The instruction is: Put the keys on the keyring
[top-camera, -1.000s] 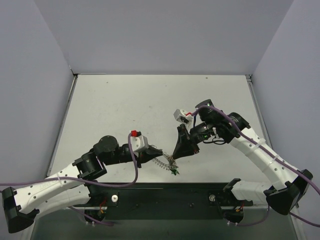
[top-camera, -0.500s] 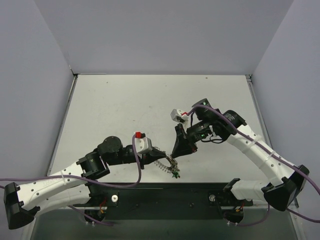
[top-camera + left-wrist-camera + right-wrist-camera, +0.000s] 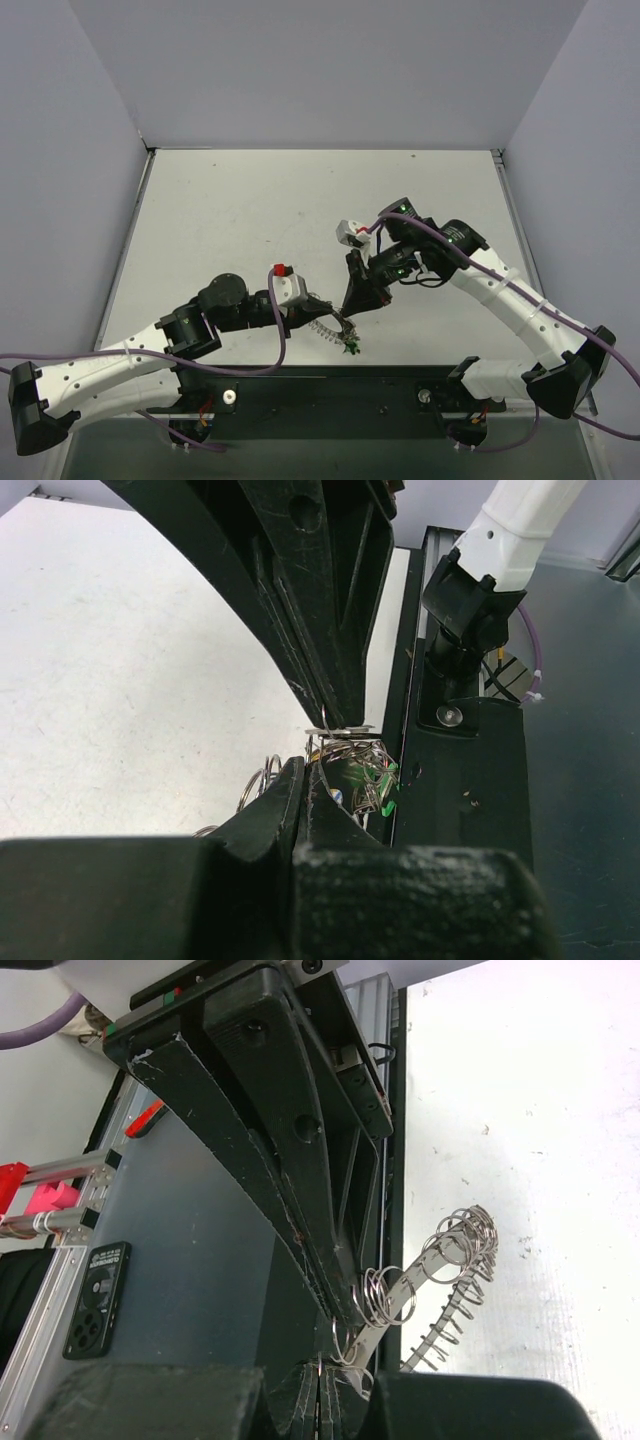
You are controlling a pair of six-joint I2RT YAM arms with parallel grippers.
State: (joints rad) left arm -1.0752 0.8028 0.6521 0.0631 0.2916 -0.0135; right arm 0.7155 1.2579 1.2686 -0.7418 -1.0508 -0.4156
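- Bench [image 3: 250,200]: both arms meet high over its near edge.
- Left hand [image 3: 312,316]: clenched on the keyring [image 3: 328,327], gripping its coiled band.
- Right hand [image 3: 346,312]: clenched too, pinching that ring's far end.
- Keyring: strung between the two hands.
- Keys [image 3: 349,345]: green heads dangling underneath.

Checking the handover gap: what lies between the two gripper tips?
The coiled keyring spans that stretch, with a green-headed key by its right end; the top external view shows it.
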